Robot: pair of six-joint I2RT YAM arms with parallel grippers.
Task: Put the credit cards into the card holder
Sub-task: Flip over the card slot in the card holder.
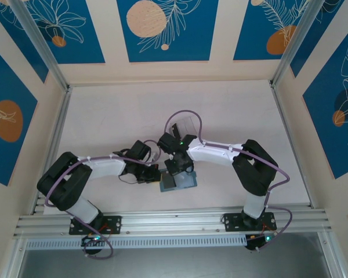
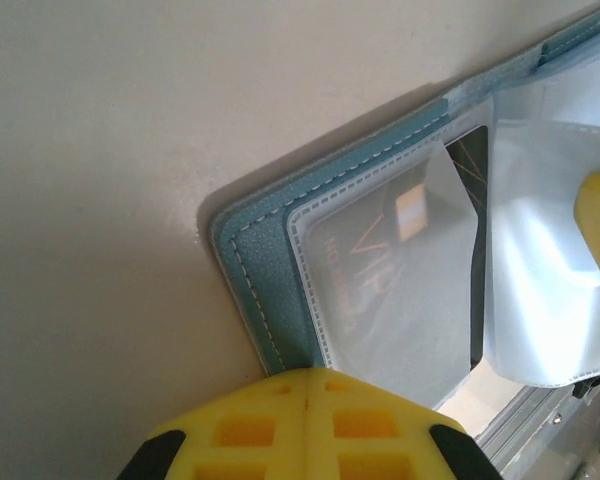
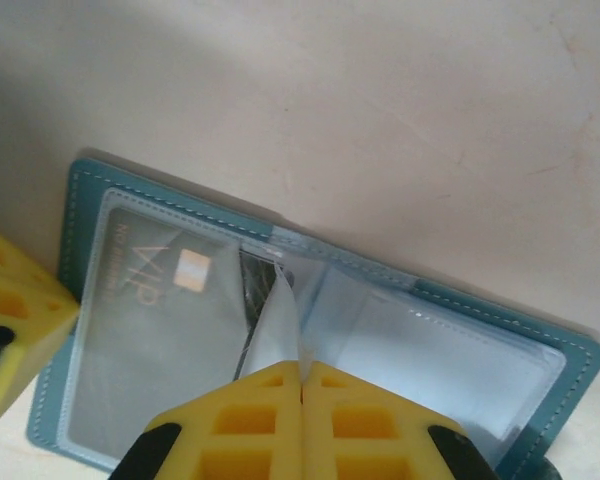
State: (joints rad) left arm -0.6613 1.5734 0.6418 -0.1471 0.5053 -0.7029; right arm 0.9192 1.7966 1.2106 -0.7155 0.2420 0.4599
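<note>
Both pairs of jaws are pressed shut. The right gripper (image 3: 302, 392) pinches a clear sleeve leaf (image 3: 273, 325) rising from the middle of the teal card holder (image 3: 78, 205), which lies open on the table (image 3: 380, 100). The left gripper (image 2: 305, 402) holds nothing and sits at the holder's left edge. A dark VIP credit card (image 3: 170, 290) sits in the holder's pocket on that side.

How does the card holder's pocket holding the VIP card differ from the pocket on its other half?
The VIP-card pocket holds a dark credit card with a chip; the other pocket looks empty. At the VIP-card pocket's inner edge a clear flap rises into the shut right gripper; the other pocket lies flat. Both are clear sleeves in the teal card holder, open on the table.
</note>
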